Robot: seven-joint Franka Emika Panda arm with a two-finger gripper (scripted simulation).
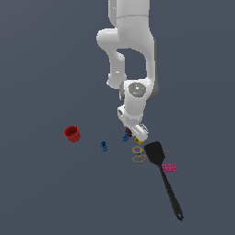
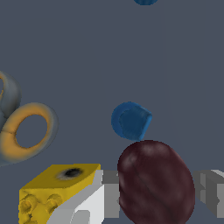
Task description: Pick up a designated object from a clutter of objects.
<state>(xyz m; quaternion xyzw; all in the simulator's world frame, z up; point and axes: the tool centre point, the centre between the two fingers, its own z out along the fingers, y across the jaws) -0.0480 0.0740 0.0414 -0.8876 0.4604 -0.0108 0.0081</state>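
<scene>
The maroon lump [image 2: 156, 181] sits between the fingers [image 2: 105, 192], its long axis running roughly up and down the wrist view and slightly tilted. Whether the fingers actually grip it, I cannot tell. Its lower edge is cut off. Just beyond lies a blue piece [image 2: 130, 120]; a yellow block [image 2: 54, 188] sits beside one finger.

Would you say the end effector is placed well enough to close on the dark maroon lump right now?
Probably yes. In the wrist view the maroon lump sits between the two grey fingers of the end effector, with nothing between them and it. The yellow block and blue piece lie close by, outside the fingers.
</scene>
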